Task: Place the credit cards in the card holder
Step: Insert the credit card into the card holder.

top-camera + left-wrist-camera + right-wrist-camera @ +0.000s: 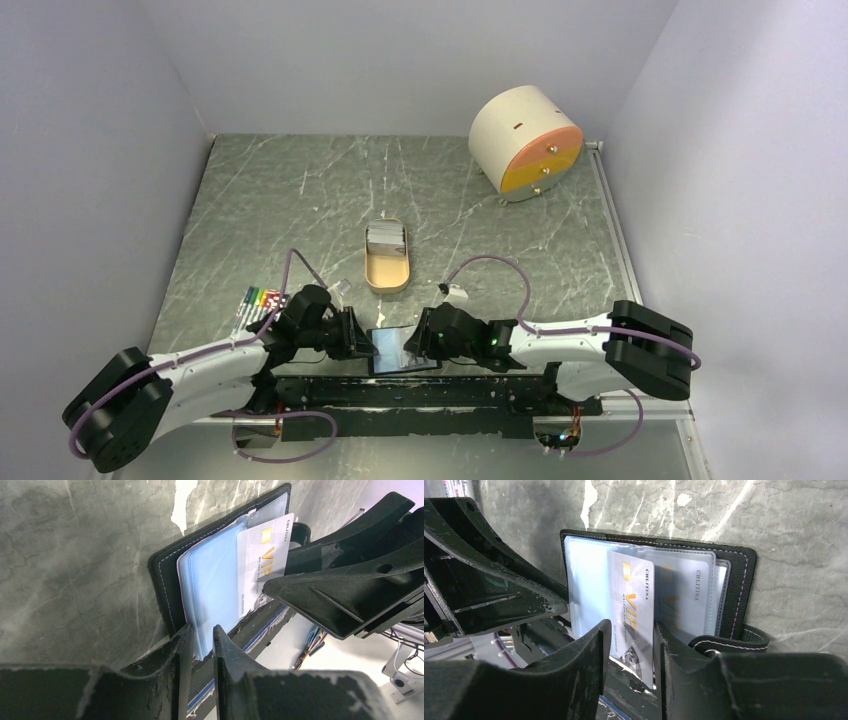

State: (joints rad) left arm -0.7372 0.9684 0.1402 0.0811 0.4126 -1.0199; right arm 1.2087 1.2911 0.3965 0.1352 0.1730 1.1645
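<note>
The black card holder (392, 352) lies open at the table's near edge, its blue-grey clear pockets (215, 580) facing up. My left gripper (202, 630) is shut on the lower edge of those pocket leaves. A silvery credit card (634, 600) with orange VIP lettering lies over the pockets, its near end at the table edge. My right gripper (631, 627) is part open at this card's near end. Another such card (686, 600) shows through a sleeve. More grey credit cards (384, 237) sit in the tan tray. The two grippers (352, 335) (425, 340) face each other across the holder.
A tan oval tray (386, 278) stands mid-table behind the holder. A round beige drum with an orange face (525, 140) sits at the back right. Coloured markers (258, 300) lie to the left of my left arm. A black rail (420, 395) runs below the table edge.
</note>
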